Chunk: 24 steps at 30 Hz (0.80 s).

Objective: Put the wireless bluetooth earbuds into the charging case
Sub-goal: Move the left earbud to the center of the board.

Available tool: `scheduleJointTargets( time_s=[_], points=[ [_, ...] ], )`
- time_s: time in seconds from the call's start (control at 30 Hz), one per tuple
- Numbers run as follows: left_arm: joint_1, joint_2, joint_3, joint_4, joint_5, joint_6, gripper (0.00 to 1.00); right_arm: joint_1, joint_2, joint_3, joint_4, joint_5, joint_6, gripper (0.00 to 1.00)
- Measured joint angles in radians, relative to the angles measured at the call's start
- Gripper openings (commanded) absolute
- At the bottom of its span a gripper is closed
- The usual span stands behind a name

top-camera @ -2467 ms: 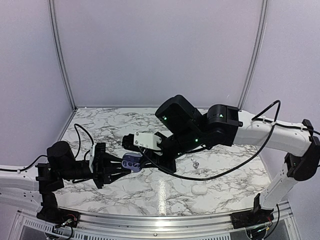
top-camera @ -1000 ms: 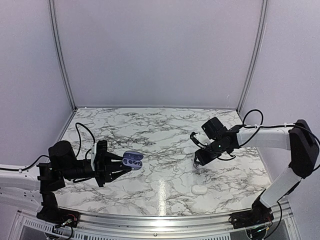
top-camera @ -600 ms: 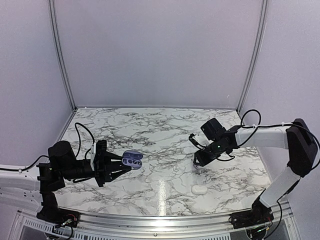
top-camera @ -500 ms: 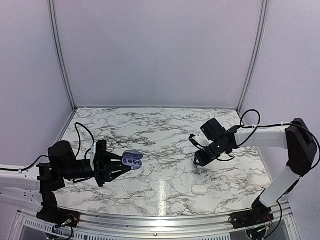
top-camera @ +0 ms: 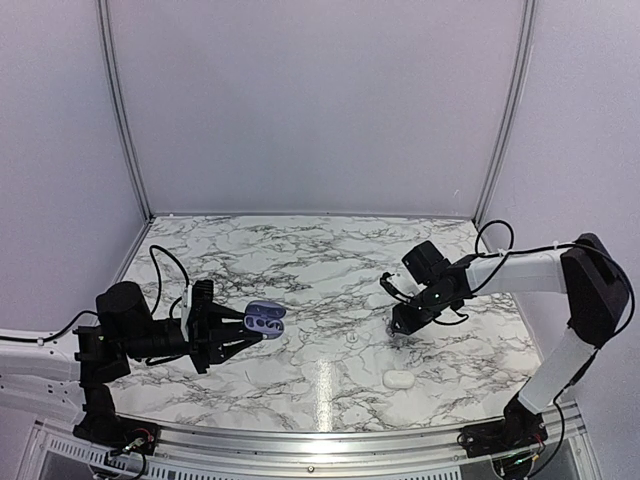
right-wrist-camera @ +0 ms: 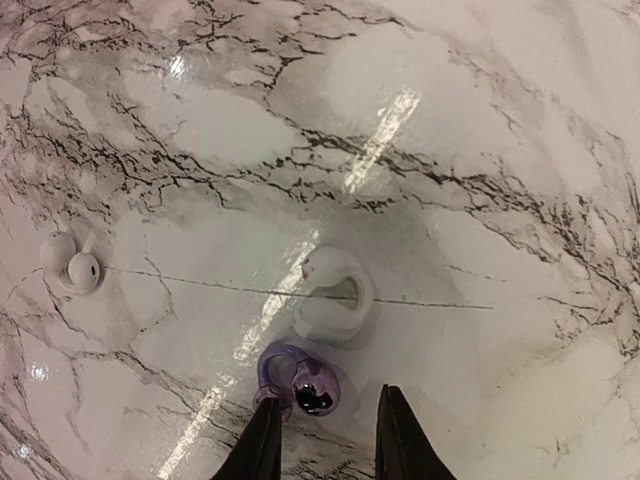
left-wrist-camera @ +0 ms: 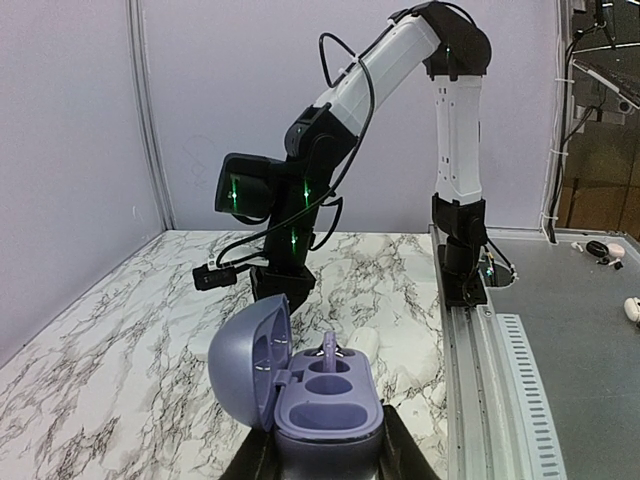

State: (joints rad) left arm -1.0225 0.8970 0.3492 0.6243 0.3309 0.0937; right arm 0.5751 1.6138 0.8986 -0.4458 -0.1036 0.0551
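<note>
My left gripper (top-camera: 246,327) is shut on an open purple charging case (top-camera: 266,321) and holds it above the table's left side. In the left wrist view the case (left-wrist-camera: 325,400) has its lid up, and one purple earbud (left-wrist-camera: 328,351) stands in its far socket; the near sockets look empty. My right gripper (top-camera: 399,329) is down at the table on the right. In the right wrist view it (right-wrist-camera: 328,445) is open. A shiny purple earbud (right-wrist-camera: 302,381) lies on the marble just ahead of its fingertips, nearer the left finger (right-wrist-camera: 262,445).
A white ear-hook earbud (right-wrist-camera: 338,296) lies right beyond the purple one, and another white earbud (right-wrist-camera: 72,266) lies further left, also seen from above (top-camera: 352,338). A closed white case (top-camera: 400,380) sits near the front edge of the marble table (top-camera: 300,260).
2.5 s ago the right arm reached over to the held case. It has since swung back right and come down over the earbuds, sinking slightly in the last second. The left arm is still.
</note>
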Motion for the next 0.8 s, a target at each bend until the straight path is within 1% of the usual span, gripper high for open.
scheduleJointTargets(
  time_s=[0.2, 0.3, 0.43, 0.57, 0.8],
  points=[
    [0.000, -0.009, -0.008, 0.000, -0.004, 0.000, 0.00, -0.002, 0.025, 0.003, 0.022, -0.035, -0.008, 0.11],
    [0.000, -0.012, -0.010, 0.000, -0.010, 0.000, 0.00, -0.002, 0.032, 0.006, 0.027, -0.058, -0.024, 0.07],
    [0.000, -0.014, -0.010, 0.000, -0.011, 0.000, 0.00, -0.001, 0.037, 0.007, 0.027, -0.103, -0.038, 0.05],
    [0.000, -0.014, -0.010, 0.000, -0.011, 0.000, 0.00, 0.018, 0.040, 0.008, 0.027, -0.143, -0.068, 0.06],
    [0.000, -0.014, -0.011, 0.000, -0.011, 0.000, 0.00, 0.129, 0.094, 0.078, 0.027, -0.190, -0.146, 0.05]
  ],
)
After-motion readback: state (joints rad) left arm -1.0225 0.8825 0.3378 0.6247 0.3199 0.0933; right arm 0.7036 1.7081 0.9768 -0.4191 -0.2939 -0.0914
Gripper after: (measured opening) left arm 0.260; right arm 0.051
